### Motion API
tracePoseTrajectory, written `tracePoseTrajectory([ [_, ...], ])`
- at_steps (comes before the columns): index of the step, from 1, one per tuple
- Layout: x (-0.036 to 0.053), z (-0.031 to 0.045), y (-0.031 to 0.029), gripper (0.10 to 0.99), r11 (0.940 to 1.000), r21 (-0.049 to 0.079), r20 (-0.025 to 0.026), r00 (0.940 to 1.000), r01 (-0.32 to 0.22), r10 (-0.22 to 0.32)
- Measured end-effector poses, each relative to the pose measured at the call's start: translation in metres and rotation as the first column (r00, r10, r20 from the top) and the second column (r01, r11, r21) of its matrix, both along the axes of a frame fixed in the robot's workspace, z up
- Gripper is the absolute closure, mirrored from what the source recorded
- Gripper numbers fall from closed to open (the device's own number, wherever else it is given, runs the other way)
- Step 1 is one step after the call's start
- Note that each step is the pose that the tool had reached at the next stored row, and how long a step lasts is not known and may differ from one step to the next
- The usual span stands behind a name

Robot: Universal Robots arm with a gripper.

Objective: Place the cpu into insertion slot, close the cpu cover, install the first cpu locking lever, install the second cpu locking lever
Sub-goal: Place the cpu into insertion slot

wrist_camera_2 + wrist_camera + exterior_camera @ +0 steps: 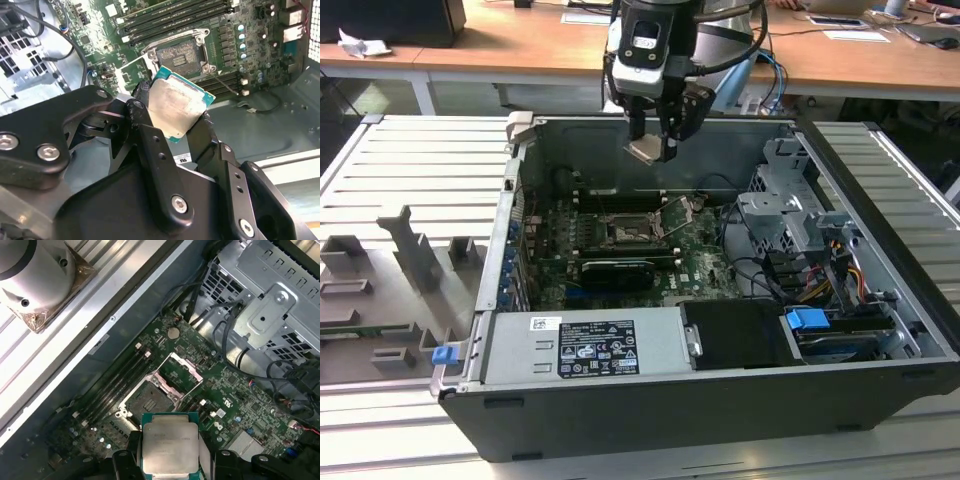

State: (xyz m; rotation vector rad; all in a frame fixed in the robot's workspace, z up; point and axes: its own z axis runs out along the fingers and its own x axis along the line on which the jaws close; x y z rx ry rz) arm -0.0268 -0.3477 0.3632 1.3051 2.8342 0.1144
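1. The black two-fingered gripper [653, 146] hangs in the upper middle of the exterior view, above the open dark grey metal computer case [720, 420]. Its fingers [150, 145] are drawn in against two opposite edges of the cpu [176, 104], a small flat square chip with a pale silver face and a green border.
2. The cpu is held in the air, well above the green circuit board [705, 262], and touches nothing but the fingers.
3. The insertion slot [147, 399], a square dark socket with a grey metal rim, lies near the centre of the exterior view with nothing seated in it.
4. The cpu cover [181, 371], a thin silver frame plate, stands swung open just beside the slot, on the exterior view's right of it.
5. By my reading, the chip is picked up but not yet seated, so seating it, closing the cover and setting both levers are all left to do. The levers are too thin to make out with certainty in the exterior view.
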Motion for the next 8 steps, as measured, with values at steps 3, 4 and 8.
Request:
tracePoseTrajectory([
  [3, 0.0000, -0.0002, 0.0000, 0.545, 0.9994, 0.000, 0.0000, 0.9994, 0.035, -0.035],
  [4, 0.0000, -0.0003, 0.0000, 0.545, 0.9985, -0.001, 0.0000, 0.9985, 0.055, -0.055],
  [8, 0.0000, -0.0008, 0.0000, 0.545, 0.9952, -0.002, 0.0002, 0.9952, 0.098, -0.098],
])
